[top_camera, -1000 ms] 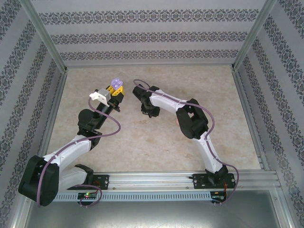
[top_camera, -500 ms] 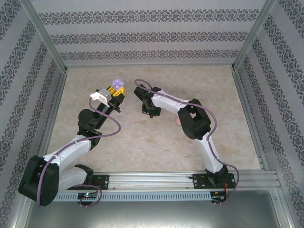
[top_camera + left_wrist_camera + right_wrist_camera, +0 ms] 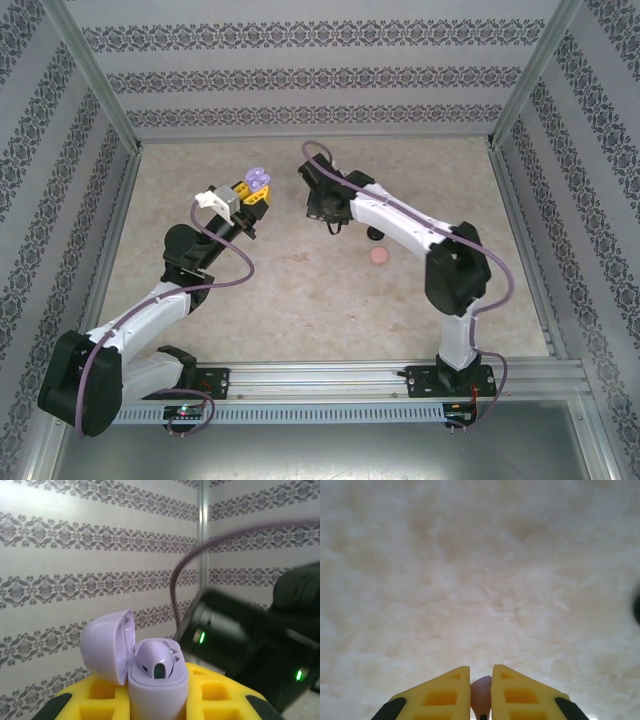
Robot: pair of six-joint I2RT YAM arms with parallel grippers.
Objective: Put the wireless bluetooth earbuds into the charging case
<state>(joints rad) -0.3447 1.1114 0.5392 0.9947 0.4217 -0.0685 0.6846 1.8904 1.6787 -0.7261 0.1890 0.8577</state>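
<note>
**Operator:** Report task progress.

**Technician:** Partly complete. The left pincer [image 3: 158, 702] is pressed onto the open lilac plastic charging case [image 3: 159, 687]. The case stands upright between its fingers, mouth facing up, lid swung back to the left. One lilac earbud [image 3: 154, 659] sits in a well, head up. Whether the second well is filled cannot be told.

**Operator:** And the right pincer?

**Technician:** The right pincer [image 3: 481, 677] pinches a small pinkish stemmed earbud [image 3: 481, 692] between its fingertips, above the pale marbled counter [image 3: 480, 580]. The earbud's long axis appears to run along the fingers, dark tip toward the wrist. Judged outstanding: carry, align stem-down, insert.
</note>
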